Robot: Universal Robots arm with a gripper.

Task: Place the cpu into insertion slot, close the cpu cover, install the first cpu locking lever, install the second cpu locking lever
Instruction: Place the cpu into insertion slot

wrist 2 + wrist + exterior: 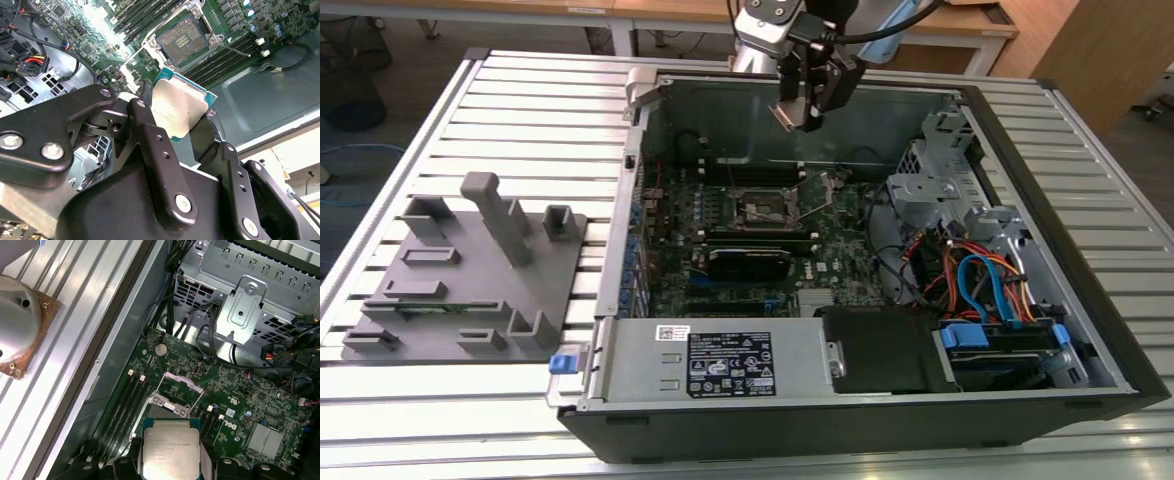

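My gripper (802, 112) hangs above the open computer case, over its far side, shut on the cpu (179, 109). The cpu is a flat square chip with a dull silver top and a green edge, held by two opposite sides between the black fingers (150, 135). In the first wrist view the cpu (171, 449) sits well above the insertion slot (165, 412) and hides part of it. The slot (186, 39) lies bare, with a dark centre and silver rim, well below the chip. The cpu cover (179, 386) stands swung up beside the slot. In the exterior view the insertion slot (765, 208) is mid-board.
Long black memory slots (227, 52) flank the socket. A black module (747, 263) lies nearer the front, with the power supply (720, 365), a drive cage (941, 170) and coloured cables (981, 285) around. A grey fixture (467, 280) stands on the slatted table (534, 110).
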